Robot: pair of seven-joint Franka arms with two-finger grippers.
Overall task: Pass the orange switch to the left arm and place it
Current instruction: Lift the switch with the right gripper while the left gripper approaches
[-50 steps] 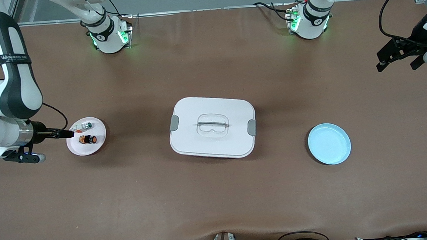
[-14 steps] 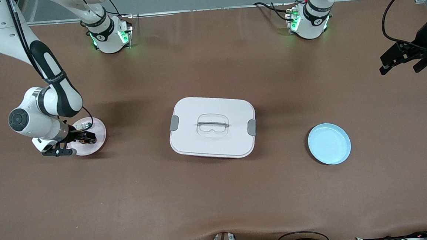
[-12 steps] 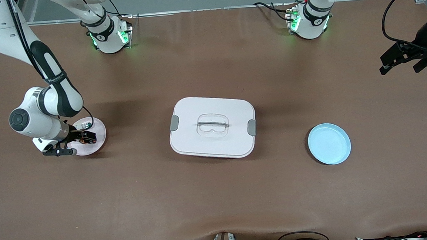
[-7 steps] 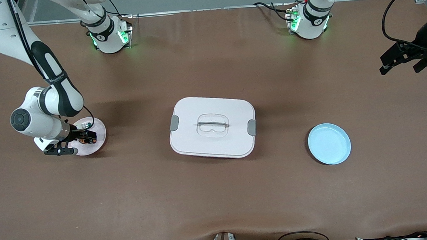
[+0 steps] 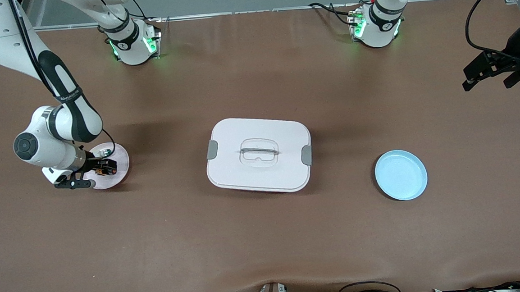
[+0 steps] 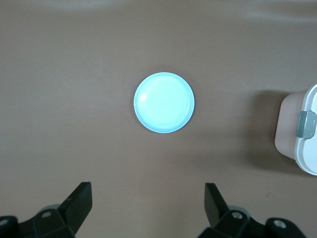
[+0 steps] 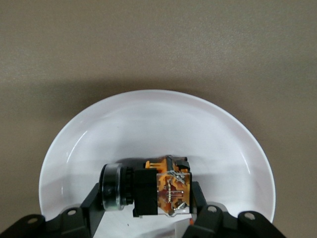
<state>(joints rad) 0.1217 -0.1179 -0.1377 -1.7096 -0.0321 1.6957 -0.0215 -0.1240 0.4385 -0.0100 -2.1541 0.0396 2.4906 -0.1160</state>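
Step in hand: the pick-up; the right gripper (image 5: 104, 167) is low over the small white round plate (image 5: 121, 170) at the right arm's end of the table, its fingers just starting to close around the tiny black push-button orange switch (image 7: 161, 192).
Orange switch: lies on its side on the white plate, between the two black fingers in the right wrist view; whether it is already off the plate I cannot tell.
Other part: a small white-and-green part (image 5: 105, 152) sits on the same plate, farther from the front camera than the switch.
Left gripper (image 5: 490, 71): waits high over the left arm's end of the table, fingers spread wide, holding nothing.
Next move, as I judge it: finish closing, lift straight up, then carry the switch toward a handover, passing clear of the large white rounded plastic box with grey side clips (image 5: 258, 154) at mid-table.
Likely goal: the pale blue round plate (image 5: 401, 175), between the box and the left arm's end.
Surface: a brown matte table cover (image 5: 266, 245); cables along its near edge.
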